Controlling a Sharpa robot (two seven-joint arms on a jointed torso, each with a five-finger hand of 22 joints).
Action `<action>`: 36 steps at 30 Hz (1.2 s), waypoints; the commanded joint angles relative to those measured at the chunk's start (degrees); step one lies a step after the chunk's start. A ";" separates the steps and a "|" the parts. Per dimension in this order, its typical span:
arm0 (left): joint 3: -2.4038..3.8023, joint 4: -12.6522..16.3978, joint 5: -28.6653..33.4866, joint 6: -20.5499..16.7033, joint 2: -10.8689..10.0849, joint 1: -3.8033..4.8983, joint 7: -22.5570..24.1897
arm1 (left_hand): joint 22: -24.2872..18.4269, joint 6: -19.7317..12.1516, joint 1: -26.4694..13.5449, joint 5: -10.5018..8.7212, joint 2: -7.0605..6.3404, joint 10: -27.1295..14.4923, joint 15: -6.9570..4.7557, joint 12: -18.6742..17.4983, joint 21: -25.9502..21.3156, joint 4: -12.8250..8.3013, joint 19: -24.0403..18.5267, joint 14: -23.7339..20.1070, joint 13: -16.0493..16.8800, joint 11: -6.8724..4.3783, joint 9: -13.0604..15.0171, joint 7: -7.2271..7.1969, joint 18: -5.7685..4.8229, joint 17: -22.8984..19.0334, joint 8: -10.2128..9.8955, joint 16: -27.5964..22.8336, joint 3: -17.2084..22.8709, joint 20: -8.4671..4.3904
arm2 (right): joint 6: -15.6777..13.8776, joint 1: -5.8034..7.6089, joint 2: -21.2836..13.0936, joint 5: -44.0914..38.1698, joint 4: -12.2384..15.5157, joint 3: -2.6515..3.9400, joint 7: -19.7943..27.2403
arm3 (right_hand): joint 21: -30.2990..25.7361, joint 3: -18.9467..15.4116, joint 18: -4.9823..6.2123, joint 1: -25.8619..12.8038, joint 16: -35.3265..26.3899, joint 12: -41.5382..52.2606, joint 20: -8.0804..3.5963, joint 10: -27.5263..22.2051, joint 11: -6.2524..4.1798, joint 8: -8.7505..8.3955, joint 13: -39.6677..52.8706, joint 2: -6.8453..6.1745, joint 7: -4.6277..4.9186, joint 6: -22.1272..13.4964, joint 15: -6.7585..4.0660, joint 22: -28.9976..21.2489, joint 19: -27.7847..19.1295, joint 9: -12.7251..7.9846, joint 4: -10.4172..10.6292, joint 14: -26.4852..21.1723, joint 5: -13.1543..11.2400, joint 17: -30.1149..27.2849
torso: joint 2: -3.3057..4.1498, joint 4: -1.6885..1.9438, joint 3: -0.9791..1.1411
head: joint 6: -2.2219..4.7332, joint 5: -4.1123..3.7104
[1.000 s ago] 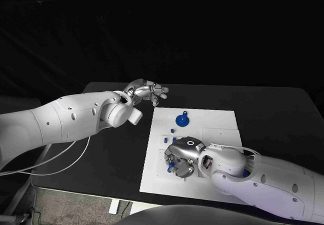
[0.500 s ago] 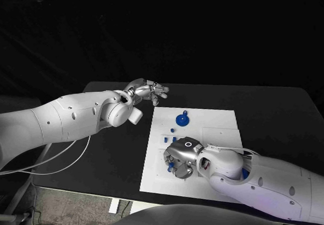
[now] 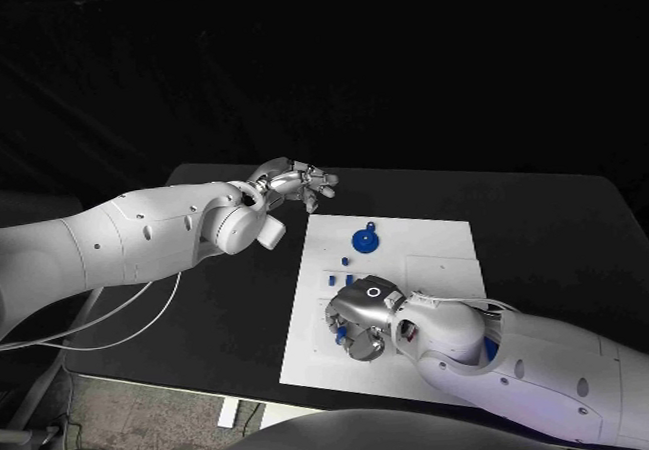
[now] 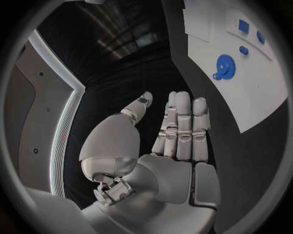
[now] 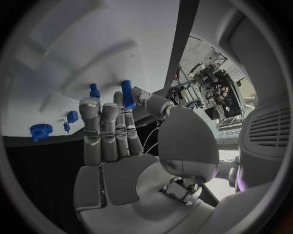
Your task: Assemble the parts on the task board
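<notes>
The white task board (image 3: 426, 243) lies mid-table. A blue gear (image 3: 366, 240) (image 4: 226, 64) (image 5: 41, 130) sits on its far part, with small blue parts (image 3: 332, 278) (image 4: 243, 25) nearer the middle. My right hand (image 3: 361, 318) (image 5: 116, 146) hovers over the board's near left part, thumb and a finger pinching an upright blue peg (image 5: 127, 93) (image 3: 339, 333). Another blue peg (image 5: 94, 90) stands on the board just beyond the fingertips. My left hand (image 3: 297, 181) (image 4: 174, 141) hangs past the board's far left corner, fingers straight, holding nothing.
Black table (image 3: 556, 225) surrounds the board, with bare room to the right and far side. My left forearm (image 3: 138, 238) stretches over the table's left edge. A white cable (image 3: 126, 314) hangs below it.
My right hand has crept slightly left and nearer over the board with the blue peg. The left hand has stayed still.
</notes>
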 commanded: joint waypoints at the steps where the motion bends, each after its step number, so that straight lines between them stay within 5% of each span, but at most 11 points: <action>1: 0.03 -0.06 -0.10 0.91 0.07 0.02 0.25 | 0.06 -0.18 -0.13 -0.05 0.16 -0.39 -0.20 0.29 -0.22 -0.16 -0.16 -0.05 0.06 0.13 -0.08 -0.03 2.86 0.07 0.36 -0.30 -0.11 -0.78 | 2.39 -0.31 -0.07 1.26 -0.21 -0.40 1.56 | 0.42 -4.02 8.88 -2.51 0.14 -0.14 -0.26 -0.33 0.25 -0.14 -0.17 -0.80 0.24 0.09 -0.17 1.12 -0.27 0.02 -0.47 -0.47 7.05 -0.13 | -0.02 0.00 -0.01 | 0.00 0.04; 4: 0.02 -0.11 -0.10 0.94 0.07 0.02 0.23 | 0.07 -0.18 -0.17 -0.06 0.16 -0.40 -0.19 0.29 -0.22 -0.13 -0.16 -0.05 0.06 0.14 -0.09 -0.03 2.86 0.07 0.36 -0.31 -0.12 -0.77 | 2.04 -0.31 -0.09 1.75 -0.15 -0.46 1.88 | 0.27 -9.06 8.91 -3.90 0.00 -0.52 -0.08 -0.76 0.33 -0.73 -0.42 -0.57 0.42 -0.33 0.13 0.97 -0.82 0.13 -1.51 -0.75 10.85 -0.45 | -0.03 -0.03 -0.02 | 0.06 0.03; 15: 0.02 -0.12 -0.10 1.00 0.04 0.02 0.16 | 0.08 -0.20 -0.25 -0.06 0.13 -0.42 -0.19 0.30 -0.24 -0.08 -0.17 -0.07 0.07 0.15 -0.10 -0.02 2.84 0.08 0.38 -0.32 -0.16 -0.76 | -0.33 -0.31 0.02 2.82 -0.47 -0.55 1.74 | -0.68 -14.20 8.91 -4.31 -0.47 -2.29 0.35 -3.31 1.49 -2.94 -1.52 -1.30 1.58 -2.78 0.83 0.52 -1.74 -0.39 -1.76 -1.31 13.55 -1.42 | 0.01 -0.03 0.01 | 0.15 0.04; 30: 0.01 -0.12 -0.10 1.13 -0.04 0.02 0.00 | 0.10 -0.22 -0.27 -0.06 0.11 -0.45 -0.18 0.31 -0.26 -0.06 -0.18 -0.09 0.07 0.15 -0.11 -0.01 2.84 0.09 0.38 -0.34 -0.17 -0.76 | -4.58 -0.30 -0.42 4.09 -0.77 -0.59 1.12 | -1.79 -14.22 8.91 -3.14 -0.62 -3.62 1.24 -5.97 2.72 -4.70 -2.53 -2.17 2.87 -5.32 2.04 0.29 -3.09 -1.29 -0.69 -2.90 12.42 -1.92 | 0.01 -0.01 0.06 | 0.23 -0.06; 36: 0.00 -0.14 -0.11 1.08 -0.13 0.02 -0.04 | 0.11 -0.24 -0.27 -0.06 0.09 -0.47 -0.18 0.31 -0.28 -0.06 -0.19 -0.10 0.07 0.16 -0.11 -0.01 2.84 0.10 0.38 -0.35 -0.17 -0.76 | -6.37 -0.29 -1.00 6.14 -0.66 -0.59 1.74 | -2.68 -15.84 8.87 -3.81 -0.57 -4.09 2.27 -8.99 3.84 -6.19 -3.31 -3.94 4.06 -8.05 3.21 0.58 -5.24 -1.97 0.03 -5.51 11.32 -2.19 | -0.01 -0.04 0.02 | 0.27 -0.19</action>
